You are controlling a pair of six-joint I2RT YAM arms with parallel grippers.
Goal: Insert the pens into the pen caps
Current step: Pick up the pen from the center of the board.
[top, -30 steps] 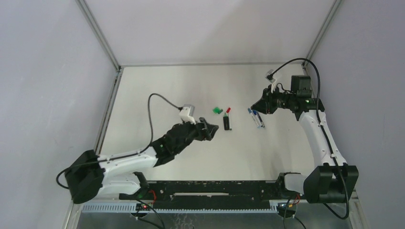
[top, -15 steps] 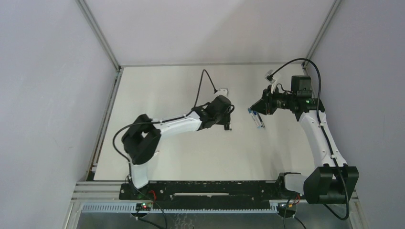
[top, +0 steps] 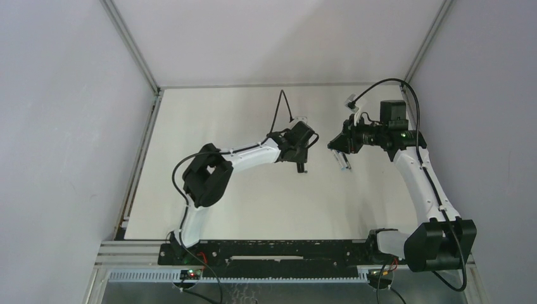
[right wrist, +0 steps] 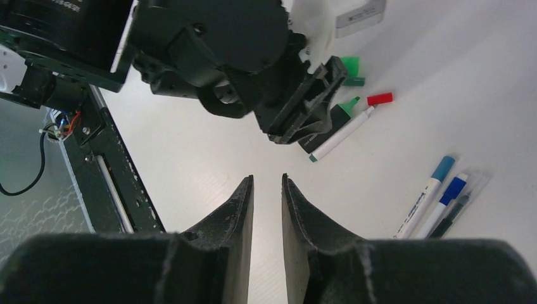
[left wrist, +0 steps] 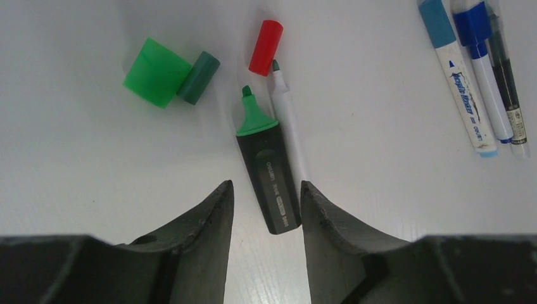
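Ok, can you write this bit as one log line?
left pincer: open around black marker | right pincer: slightly open, empty | red cap: off, by white pen

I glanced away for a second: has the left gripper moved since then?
Yes. The left gripper swung right, from just left of the black highlighter to directly over it, jaws either side of the barrel.
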